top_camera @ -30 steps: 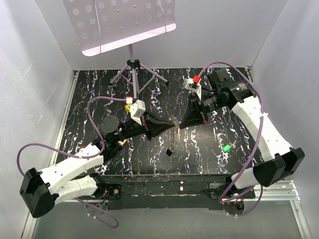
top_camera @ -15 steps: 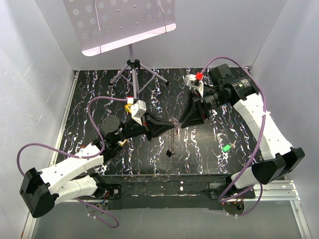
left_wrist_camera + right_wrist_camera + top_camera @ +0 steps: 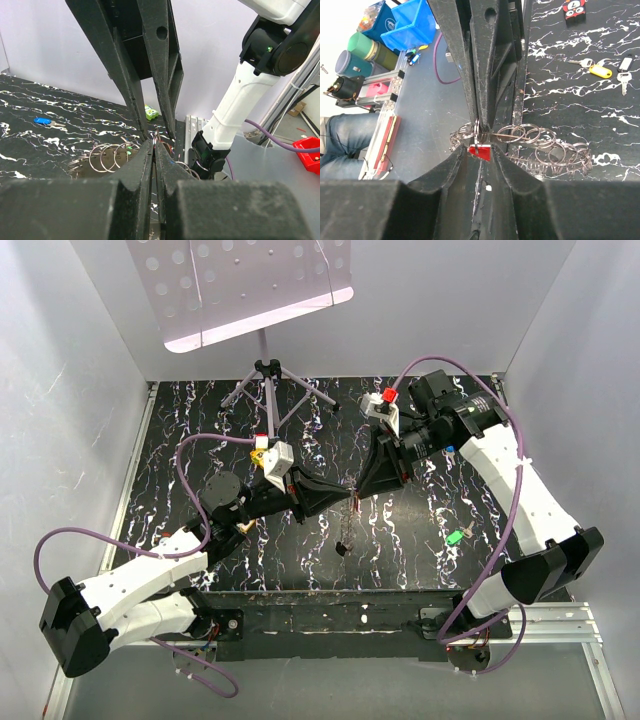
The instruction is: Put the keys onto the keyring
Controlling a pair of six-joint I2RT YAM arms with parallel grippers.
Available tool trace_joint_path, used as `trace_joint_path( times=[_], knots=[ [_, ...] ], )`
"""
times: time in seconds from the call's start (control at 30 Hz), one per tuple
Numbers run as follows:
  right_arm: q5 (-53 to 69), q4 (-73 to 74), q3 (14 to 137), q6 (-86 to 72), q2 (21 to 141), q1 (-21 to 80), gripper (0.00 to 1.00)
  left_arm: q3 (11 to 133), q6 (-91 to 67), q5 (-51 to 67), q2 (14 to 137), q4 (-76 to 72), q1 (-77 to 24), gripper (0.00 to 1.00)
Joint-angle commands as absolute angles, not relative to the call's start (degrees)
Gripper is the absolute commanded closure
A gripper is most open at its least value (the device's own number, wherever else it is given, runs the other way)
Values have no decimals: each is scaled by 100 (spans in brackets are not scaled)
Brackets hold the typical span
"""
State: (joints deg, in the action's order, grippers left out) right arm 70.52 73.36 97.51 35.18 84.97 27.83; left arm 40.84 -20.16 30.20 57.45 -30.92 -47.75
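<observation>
My left gripper (image 3: 341, 499) and right gripper (image 3: 361, 491) meet tip to tip above the middle of the black marbled table (image 3: 200, 420). The left gripper (image 3: 154, 144) is shut on a keyring (image 3: 478, 131) at the end of a chain of linked silver rings (image 3: 545, 145), which hangs below the tips (image 3: 344, 530). The right gripper (image 3: 481, 156) is closing on a red-headed key (image 3: 481, 151), with that ring through its head. A green key (image 3: 455, 536) lies at the right front. A blue key (image 3: 42, 120) lies further back, and a yellow key (image 3: 600, 71) and a silver key (image 3: 625, 77) lie on the table.
A music stand's tripod (image 3: 265, 372) stands at the back centre with its perforated plate (image 3: 240, 280) overhead. White walls enclose the table on three sides. A small red and black object (image 3: 573, 7) lies beyond the yellow key.
The right wrist has shifted slightly left and its gripper has opened slightly and is now closing again. The left arm and hanging rings have hardly moved.
</observation>
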Motion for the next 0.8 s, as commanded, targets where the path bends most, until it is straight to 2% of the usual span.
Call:
trace_joint_path(
  times=[0.0,0.27,0.77],
  knots=[
    [7181,7330,9897,3586,8411,2839,71,4096,-2004,2936,5651,-3313,-4764,100],
    [7207,7313,9879,3577,8402,2839,99,4096,-1995,2936,5634,-3296,-4764,100],
    [7207,6944,9396,3331,8183,2839,99,3832,-1960,2655,5335,-3665,-4764,100]
  ],
)
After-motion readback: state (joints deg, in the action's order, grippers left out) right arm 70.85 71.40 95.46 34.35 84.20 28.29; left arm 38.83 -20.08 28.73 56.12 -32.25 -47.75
